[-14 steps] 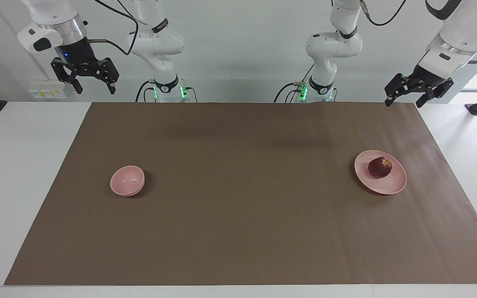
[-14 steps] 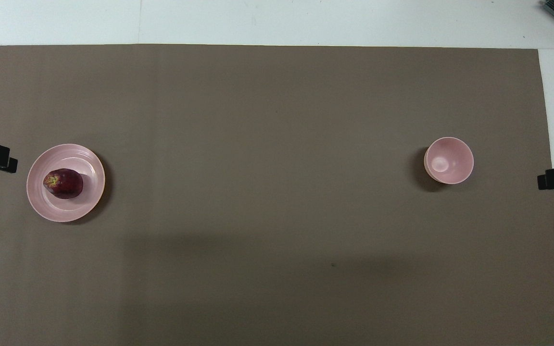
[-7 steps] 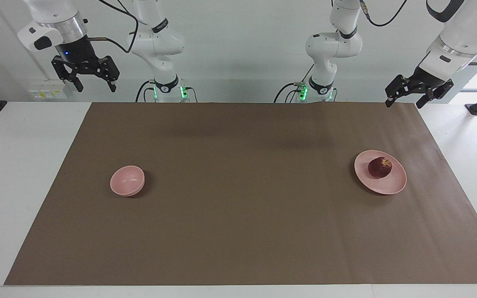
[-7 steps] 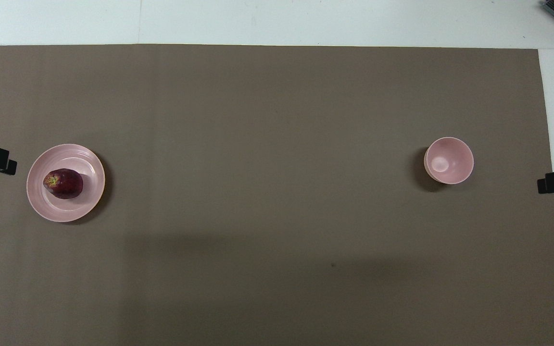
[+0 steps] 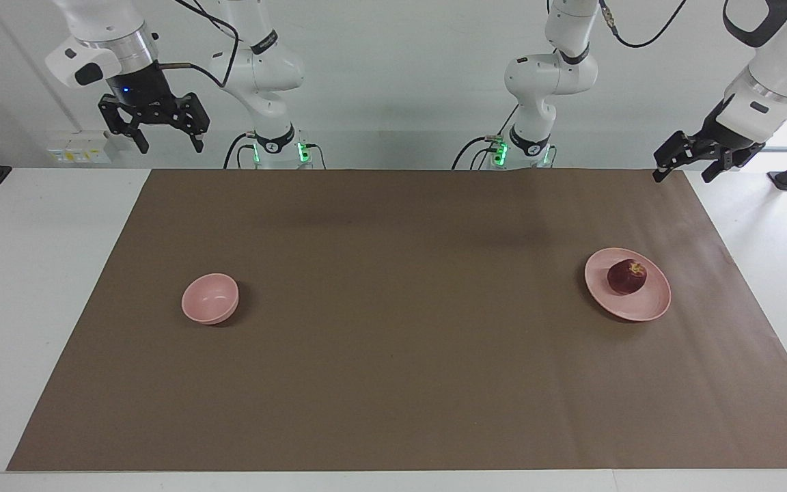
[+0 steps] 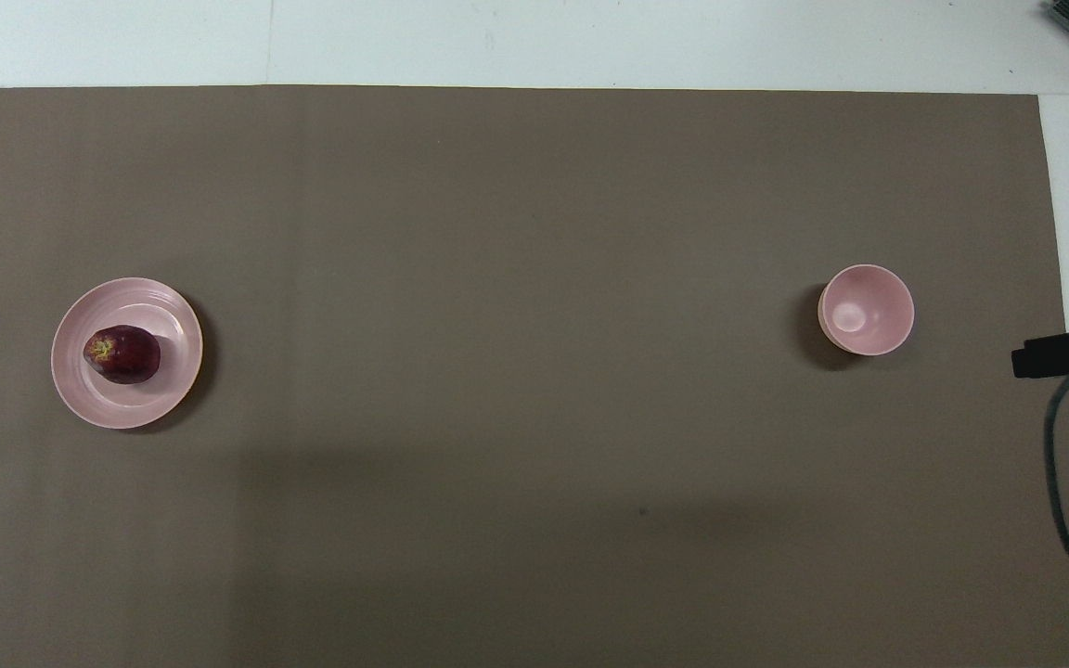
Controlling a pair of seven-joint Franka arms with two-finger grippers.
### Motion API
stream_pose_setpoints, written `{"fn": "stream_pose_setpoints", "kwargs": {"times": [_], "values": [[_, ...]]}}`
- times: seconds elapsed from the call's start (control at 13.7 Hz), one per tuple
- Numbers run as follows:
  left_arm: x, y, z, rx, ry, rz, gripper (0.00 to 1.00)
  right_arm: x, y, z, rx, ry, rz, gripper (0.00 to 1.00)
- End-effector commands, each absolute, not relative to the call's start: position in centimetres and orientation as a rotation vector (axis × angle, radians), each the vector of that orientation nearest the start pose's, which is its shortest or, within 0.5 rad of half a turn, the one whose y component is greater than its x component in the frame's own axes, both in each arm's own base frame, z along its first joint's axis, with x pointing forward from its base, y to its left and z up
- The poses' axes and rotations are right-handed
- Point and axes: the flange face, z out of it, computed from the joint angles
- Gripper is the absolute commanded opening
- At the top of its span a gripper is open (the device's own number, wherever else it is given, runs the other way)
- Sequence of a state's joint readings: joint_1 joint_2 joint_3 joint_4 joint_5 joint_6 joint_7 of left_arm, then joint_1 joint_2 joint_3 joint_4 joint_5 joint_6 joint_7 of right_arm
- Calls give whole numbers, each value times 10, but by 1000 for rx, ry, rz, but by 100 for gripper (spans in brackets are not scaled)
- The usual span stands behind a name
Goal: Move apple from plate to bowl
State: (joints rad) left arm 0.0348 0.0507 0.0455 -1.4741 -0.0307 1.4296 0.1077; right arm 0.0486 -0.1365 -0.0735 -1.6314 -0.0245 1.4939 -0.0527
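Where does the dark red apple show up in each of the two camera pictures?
Facing view: the apple lies on the plate, at the picture's right, toward the left arm's end.
Overhead view: the apple is on the plate, at the picture's left.
Shared landmark: the bowl at the table's right arm's end.

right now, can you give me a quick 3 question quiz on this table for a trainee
1. True or false: the apple lies on the plate.
2. Which arm's end of the table is the bowl toward?
A. the left arm's
B. the right arm's
3. Fill in: both grippers hang raised with fingers ____ and hold nothing.

Key
1. True. It rests on the plate, toward the left arm's end of the mat.
2. B. The bowl stands toward the right arm's end, empty.
3. Open. The left gripper is up near the middle of the mat's edge at its own end; the right gripper is up near its own end.
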Motion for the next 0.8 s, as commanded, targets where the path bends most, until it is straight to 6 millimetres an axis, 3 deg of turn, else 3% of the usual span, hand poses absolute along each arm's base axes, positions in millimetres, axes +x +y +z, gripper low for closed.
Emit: {"fn": "stream_pose_setpoints", "kwargs": {"times": [0.0,0.15,0.37,0.73], "values": [[570,50,611,-3167,46,137,100,499,-18,658,-3148,-67,18,100],[580,57,606,-3166,30,69,100,504,-15,656,-3148,-74,6,100],[593,74,579,-3163,-14,52,100,506,-11,654,-3145,-87,-9,100],[601,82,509,-3160,-50,11,100,503,-15,650,-3144,-49,8,100]]}}
